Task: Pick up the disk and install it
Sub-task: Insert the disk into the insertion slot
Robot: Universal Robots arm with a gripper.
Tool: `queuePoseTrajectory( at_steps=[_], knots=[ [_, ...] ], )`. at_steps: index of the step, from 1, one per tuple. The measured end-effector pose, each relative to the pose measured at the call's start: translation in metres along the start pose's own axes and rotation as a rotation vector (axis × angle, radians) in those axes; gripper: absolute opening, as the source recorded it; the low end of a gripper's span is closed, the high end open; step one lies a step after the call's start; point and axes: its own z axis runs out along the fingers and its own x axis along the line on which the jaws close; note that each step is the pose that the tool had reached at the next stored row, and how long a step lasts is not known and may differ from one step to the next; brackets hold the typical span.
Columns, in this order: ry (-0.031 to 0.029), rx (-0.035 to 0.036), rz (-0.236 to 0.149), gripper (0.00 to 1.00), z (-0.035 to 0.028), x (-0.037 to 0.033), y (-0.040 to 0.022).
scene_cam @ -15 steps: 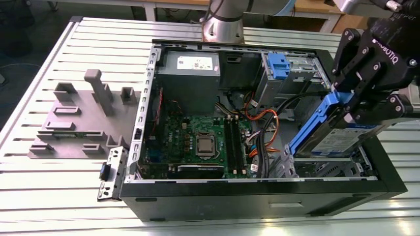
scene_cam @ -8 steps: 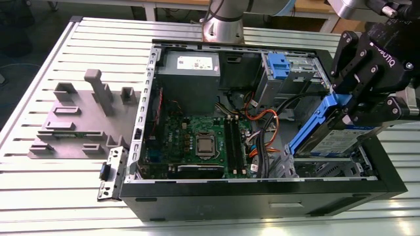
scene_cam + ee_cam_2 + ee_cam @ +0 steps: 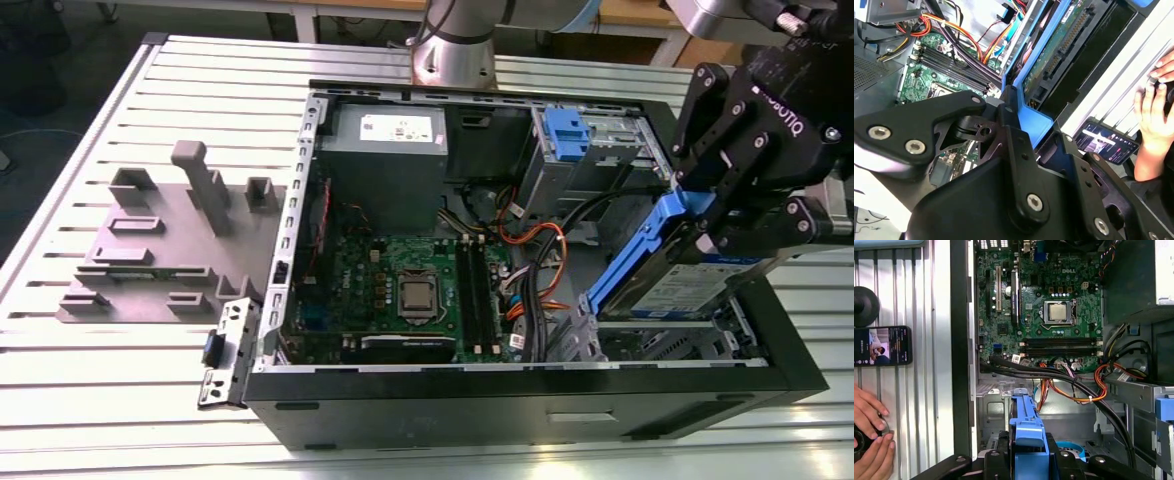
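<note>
Soft, bright light fills all views. The ribbed table [image 3: 80, 370] glares pale; the case [image 3: 534, 400] interior sits shadowed

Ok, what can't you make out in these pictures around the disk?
Top of the disk: exterior view, hidden by the gripper.
Space under the disk: exterior view, hidden by the disk itself.
The hand: second wrist view, cut off by the picture's edge.
The phone, its screen: first wrist view, too small.
</note>
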Motion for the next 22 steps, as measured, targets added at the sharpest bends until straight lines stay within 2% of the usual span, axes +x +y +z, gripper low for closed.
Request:
queuePoseTrajectory(
  at_steps=[3, 14, 22],
  knots=[
    [-0.0002, 0.0007, 0.0, 0.36, 0.0017, 0.0, 0.0],
    [-0.0002, 0.0028, 0.0, 0.36, 0.0194, 0.0, -0.0001],
    [0.0, 0.0036, 0.0, 0.38, 0.0211, 0.0, -0.0001]
  ],
)
